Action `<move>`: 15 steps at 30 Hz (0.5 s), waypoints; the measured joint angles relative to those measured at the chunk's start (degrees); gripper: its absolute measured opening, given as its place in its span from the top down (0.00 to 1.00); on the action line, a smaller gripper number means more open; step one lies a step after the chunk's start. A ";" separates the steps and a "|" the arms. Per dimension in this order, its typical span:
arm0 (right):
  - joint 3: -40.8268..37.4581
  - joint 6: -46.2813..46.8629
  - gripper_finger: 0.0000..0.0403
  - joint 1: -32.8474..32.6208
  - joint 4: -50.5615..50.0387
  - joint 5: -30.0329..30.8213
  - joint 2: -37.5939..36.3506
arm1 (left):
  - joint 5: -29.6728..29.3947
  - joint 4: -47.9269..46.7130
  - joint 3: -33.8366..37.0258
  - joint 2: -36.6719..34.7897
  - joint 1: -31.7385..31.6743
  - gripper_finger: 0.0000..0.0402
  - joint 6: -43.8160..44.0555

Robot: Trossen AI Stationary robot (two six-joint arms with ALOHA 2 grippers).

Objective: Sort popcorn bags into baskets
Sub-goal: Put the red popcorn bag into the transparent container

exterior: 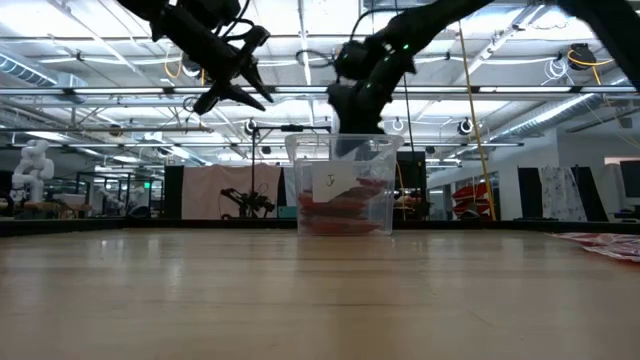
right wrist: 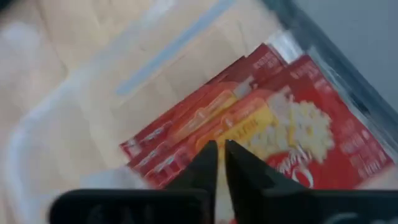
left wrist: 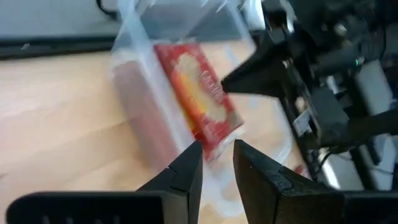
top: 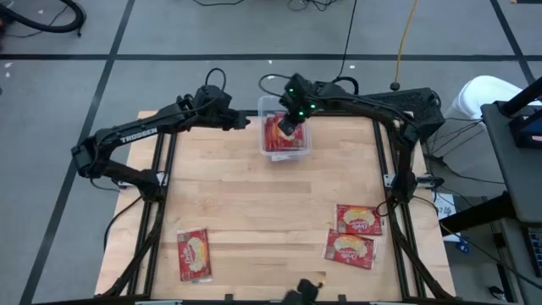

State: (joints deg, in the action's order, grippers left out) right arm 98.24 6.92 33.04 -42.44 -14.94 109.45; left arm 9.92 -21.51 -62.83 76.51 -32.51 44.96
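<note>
Three popcorn bags lie on the wooden table in the high view: one near the left corner, two overlapping near the right edge. At the far middle stands the clear basket with red bags inside; the right gripper hangs over it, the left gripper just left of it.

Low view: the basket sits far across, both grippers above it.

Left wrist view: its fingers stand slightly apart, grasping nothing.

Right wrist view: its fingers are nearly clenched, empty, above the stacked bags.
</note>
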 joint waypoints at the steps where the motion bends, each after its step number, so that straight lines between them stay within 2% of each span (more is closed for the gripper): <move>1: 1.65 -1.18 0.96 -0.06 -0.97 -0.02 1.85 | 0.10 -0.74 0.04 -0.04 -0.04 0.77 -0.29; 3: 4.75 -3.52 0.99 -0.30 -3.42 -0.09 4.94 | 0.76 -1.36 0.04 -0.07 0.10 0.77 -0.55; 6: 8.10 -5.18 0.98 -0.58 -7.19 -0.11 8.72 | 1.71 -2.51 0.04 -0.09 0.89 0.77 -0.31; 15: 8.38 -10.93 1.00 -3.73 -5.70 -0.09 11.58 | 1.86 -2.71 0.04 -0.09 4.97 0.77 0.12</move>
State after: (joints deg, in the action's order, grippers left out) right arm 106.61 -4.01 29.31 -48.15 -15.03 121.03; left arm 11.77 -24.23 -62.78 76.42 -27.54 45.08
